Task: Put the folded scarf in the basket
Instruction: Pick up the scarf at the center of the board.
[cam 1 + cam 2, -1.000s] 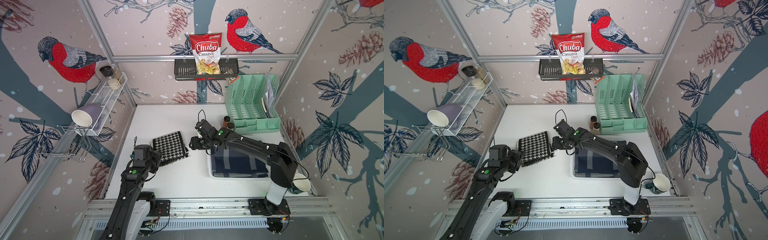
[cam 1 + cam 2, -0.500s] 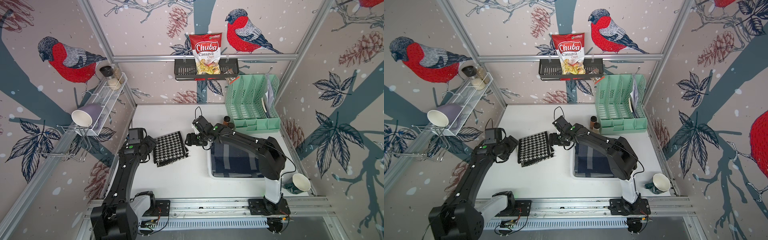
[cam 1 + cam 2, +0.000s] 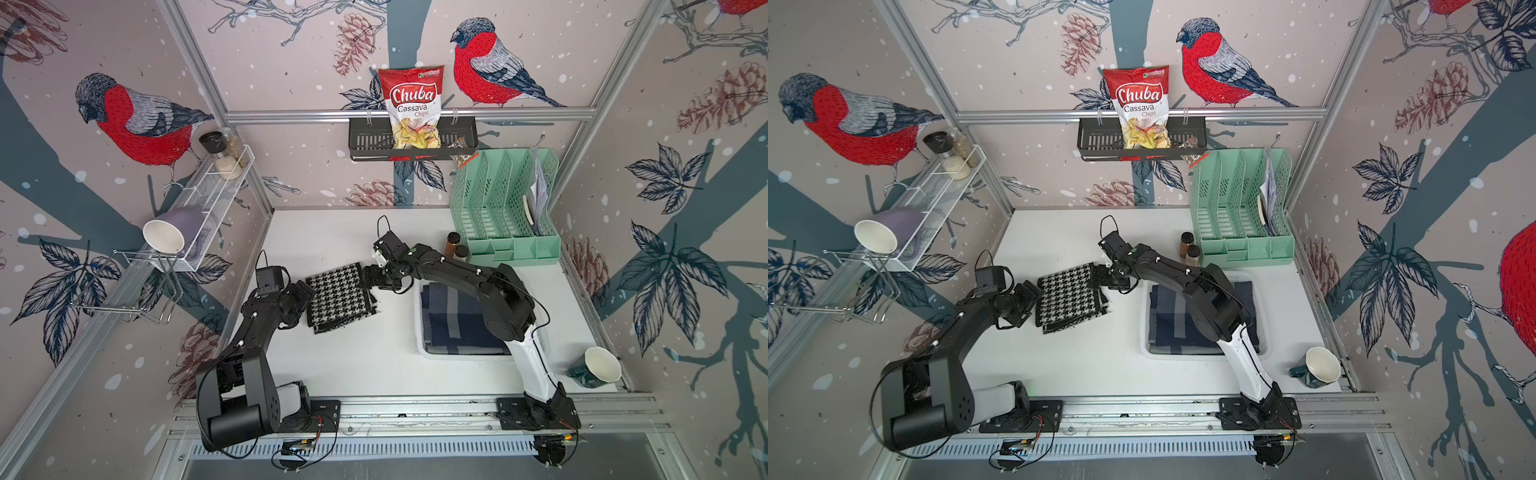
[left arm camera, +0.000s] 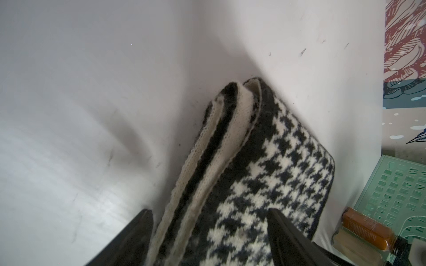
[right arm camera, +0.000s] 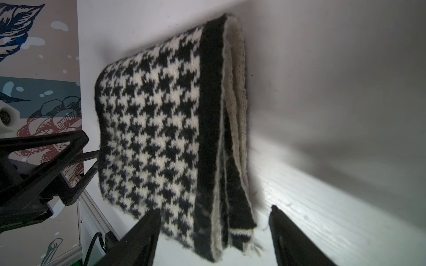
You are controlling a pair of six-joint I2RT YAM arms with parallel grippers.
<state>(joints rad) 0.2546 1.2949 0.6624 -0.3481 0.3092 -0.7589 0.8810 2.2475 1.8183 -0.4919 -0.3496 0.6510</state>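
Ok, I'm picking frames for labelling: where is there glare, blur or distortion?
Both top views: sharp, evenly lit, frame posts splayed by the wide lens. Left wrist view: scarf crisp, nearby fingertips soft and dark. Right wrist view: glare patch on the table beside the scarf.

Top views: table (image 3: 353,365) seen whole from high above, angled down | wrist views: scarf (image 4: 276,161) caught close, from opposite sides | shared by all: scarf

Black cabled arms (image 3: 465,276), white lower links (image 3: 534,365)
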